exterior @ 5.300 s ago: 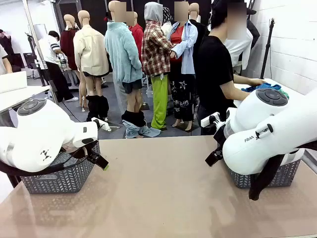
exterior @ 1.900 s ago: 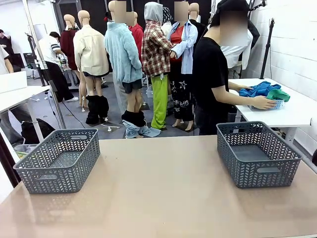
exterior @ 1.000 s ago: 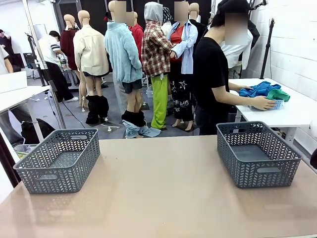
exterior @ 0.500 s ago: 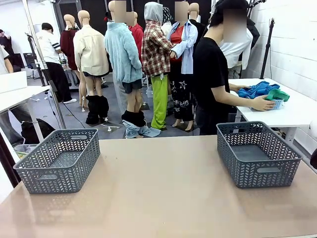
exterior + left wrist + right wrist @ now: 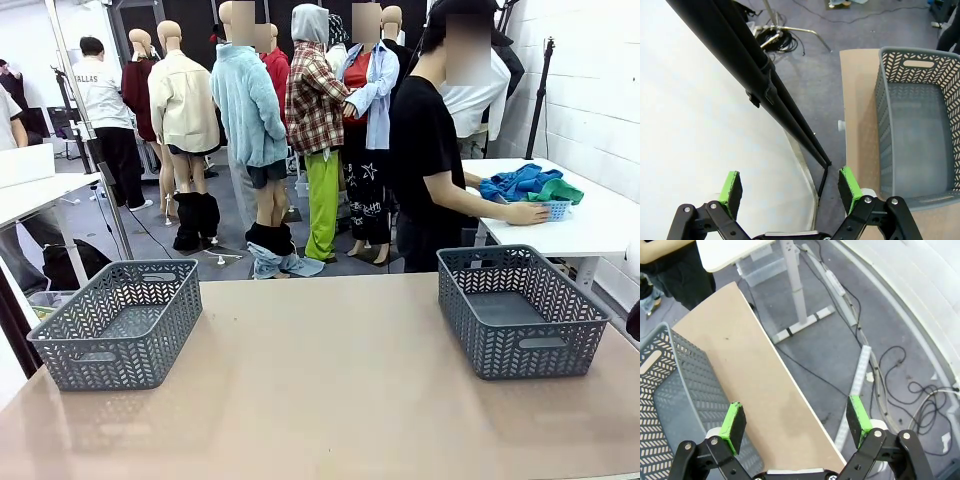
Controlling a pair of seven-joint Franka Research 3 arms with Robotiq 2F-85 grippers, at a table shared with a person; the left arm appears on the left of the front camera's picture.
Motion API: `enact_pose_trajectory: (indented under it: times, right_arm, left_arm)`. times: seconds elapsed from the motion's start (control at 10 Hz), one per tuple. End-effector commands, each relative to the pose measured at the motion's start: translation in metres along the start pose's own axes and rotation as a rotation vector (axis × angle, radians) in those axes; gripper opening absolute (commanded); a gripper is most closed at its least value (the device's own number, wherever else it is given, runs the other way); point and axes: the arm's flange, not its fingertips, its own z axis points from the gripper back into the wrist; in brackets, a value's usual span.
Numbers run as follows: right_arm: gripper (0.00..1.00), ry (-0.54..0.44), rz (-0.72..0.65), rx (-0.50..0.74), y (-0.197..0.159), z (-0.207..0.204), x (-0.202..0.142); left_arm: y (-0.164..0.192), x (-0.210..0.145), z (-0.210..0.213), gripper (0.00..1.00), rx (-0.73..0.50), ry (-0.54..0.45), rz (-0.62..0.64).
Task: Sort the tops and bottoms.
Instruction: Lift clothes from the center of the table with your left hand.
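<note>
White side table (image 5: 600, 238) at upper right of the front view holds the blue tops (image 5: 515, 183) and green bottoms (image 5: 560, 190), heaped on a small basket (image 5: 557, 209) by a person's hand (image 5: 527, 213). Nearer, a left grey basket (image 5: 115, 325) and a right grey basket (image 5: 520, 310) stand well apart on the beige table (image 5: 330, 390). The left gripper (image 5: 790, 181) and right gripper (image 5: 795, 412) both gape wide, empty.

Desk (image 5: 320, 390) centre gives open passage from 6 to 12 o'clock. Obstacles: grey basket (image 5: 120, 356) at 9 o'clock; second basket (image 5: 522, 356) at 3 o'clock.
</note>
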Motion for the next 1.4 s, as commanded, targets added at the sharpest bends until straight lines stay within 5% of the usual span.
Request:
enact_pose_trajectory:
  times: [0.0, 1.3]
  right_arm:
    - [1.00, 0.000, 0.005, -0.006, 0.0000, 0.0023, 0.0004]
    - [1.00, 0.000, 0.005, -0.006, 0.0000, 0.0023, 0.0004]
  left_arm:
    - [0.0008, -0.0003, 0.0003, 1.00, 0.006, 0.002, 0.004]
    - [0.0008, -0.0003, 0.0003, 1.00, 0.006, 0.002, 0.004]
